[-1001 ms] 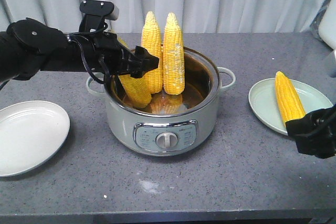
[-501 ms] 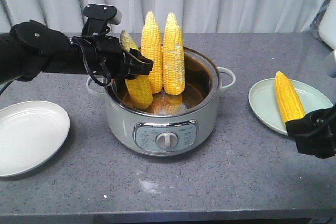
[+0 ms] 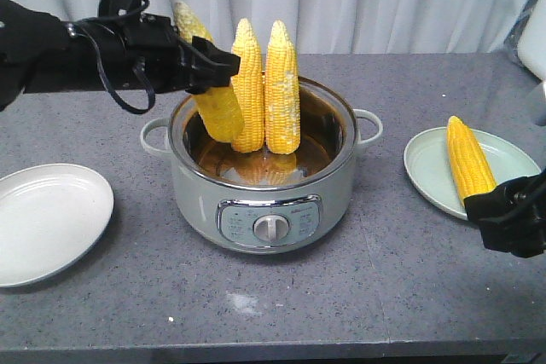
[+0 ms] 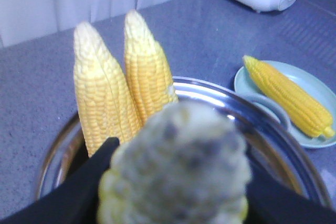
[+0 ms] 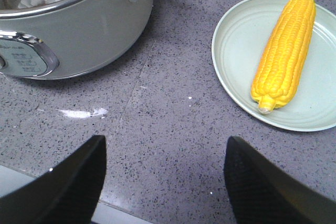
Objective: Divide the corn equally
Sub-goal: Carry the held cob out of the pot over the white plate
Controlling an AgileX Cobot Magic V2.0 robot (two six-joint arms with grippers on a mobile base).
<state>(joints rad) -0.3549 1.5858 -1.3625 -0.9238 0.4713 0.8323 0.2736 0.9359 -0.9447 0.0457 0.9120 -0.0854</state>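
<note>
Your left tool [image 3: 223, 64], clamped on one corn cob [image 3: 220, 115], has risen in the last second; the cob's base is nearly clear of the pot [image 3: 264, 202]. Two cobs [image 3: 271, 91] stand inside. A fourth cob [image 3: 469, 159] lies on the right plate [image 3: 522, 164]. The left plate [image 3: 51, 210] looks the likely destination. Right tool [image 5: 168, 192] gapes, holding nothing.

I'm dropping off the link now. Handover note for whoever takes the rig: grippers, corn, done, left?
Left gripper: shut on the held cob, tilted, lower end not yet clear of the pot.
Right gripper: open, empty, low beside the right plate.
Corn: left standing cob and right standing cob upright in the pot; plated cob lying on the right plate; left plate bare.
Done: one cob on the right.
Left: probably set the held cob on the left plate, then split the standing two, one per plate.
</note>
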